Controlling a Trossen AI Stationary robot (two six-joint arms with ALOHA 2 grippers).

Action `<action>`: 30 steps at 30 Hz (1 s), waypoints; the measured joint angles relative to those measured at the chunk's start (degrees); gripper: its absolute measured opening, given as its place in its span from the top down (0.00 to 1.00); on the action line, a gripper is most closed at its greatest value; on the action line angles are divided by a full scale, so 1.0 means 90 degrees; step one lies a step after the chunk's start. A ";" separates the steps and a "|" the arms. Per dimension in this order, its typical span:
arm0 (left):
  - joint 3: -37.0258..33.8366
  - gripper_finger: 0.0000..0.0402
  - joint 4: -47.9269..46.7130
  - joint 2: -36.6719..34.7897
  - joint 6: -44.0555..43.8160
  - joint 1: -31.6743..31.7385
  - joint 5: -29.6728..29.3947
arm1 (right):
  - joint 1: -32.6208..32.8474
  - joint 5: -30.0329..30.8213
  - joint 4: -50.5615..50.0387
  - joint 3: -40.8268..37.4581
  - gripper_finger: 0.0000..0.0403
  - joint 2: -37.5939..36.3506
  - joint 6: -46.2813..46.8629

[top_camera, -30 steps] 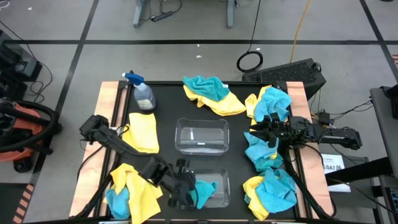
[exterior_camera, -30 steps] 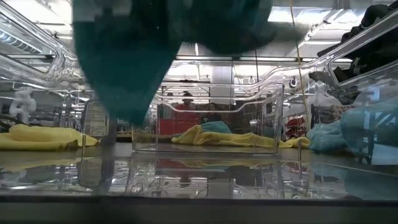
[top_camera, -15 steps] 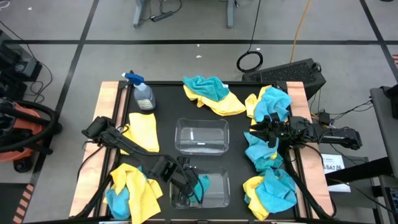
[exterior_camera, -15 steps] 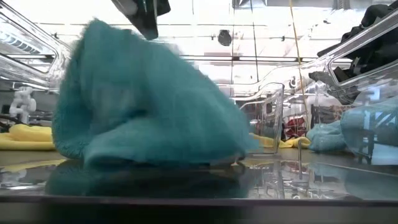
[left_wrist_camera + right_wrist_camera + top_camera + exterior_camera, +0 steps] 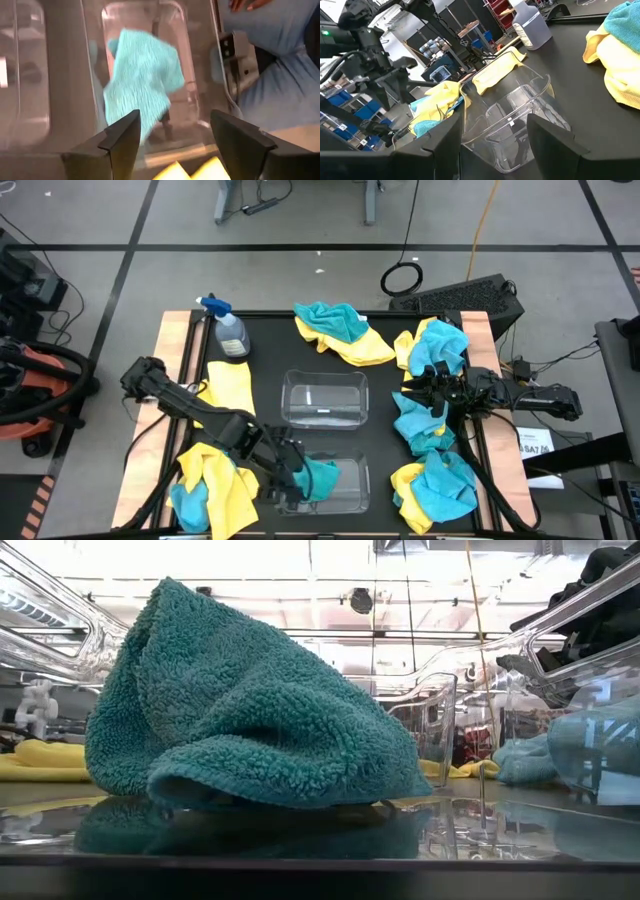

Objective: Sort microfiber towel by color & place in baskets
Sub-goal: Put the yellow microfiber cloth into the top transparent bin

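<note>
Teal towel (image 5: 322, 477) lies in near basket (image 5: 352, 495). Left gripper (image 5: 284, 476) beside it, fingers apart, empty. Right gripper (image 5: 418, 393) fingers apart, by desk's right edge.

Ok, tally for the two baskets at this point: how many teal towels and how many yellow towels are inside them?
Teal towels: 1, the teal towel in the near basket
Yellow towels: 0, none in the near basket or the far basket
Total: 1
</note>
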 joint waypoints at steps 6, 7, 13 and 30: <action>0.0003 0.39 -0.1397 -0.0125 -0.1000 -0.0324 0.0011 | 0.0002 0.0000 0.0002 0.0000 0.47 0.0000 0.0000; 0.0003 0.39 -0.1652 -0.0122 -0.1170 -0.0380 0.0008 | 0.0001 0.0000 -0.0001 0.0000 0.47 0.0002 0.0000; -0.0004 0.39 -0.2617 -0.0120 -0.2015 -0.0691 -0.0270 | 0.0001 0.0000 0.0002 0.0000 0.47 0.0002 0.0001; -0.1234 0.39 -0.2023 -0.0115 -0.3136 -0.1217 0.0271 | 0.0001 0.0000 0.0001 0.0000 0.47 0.0001 0.0000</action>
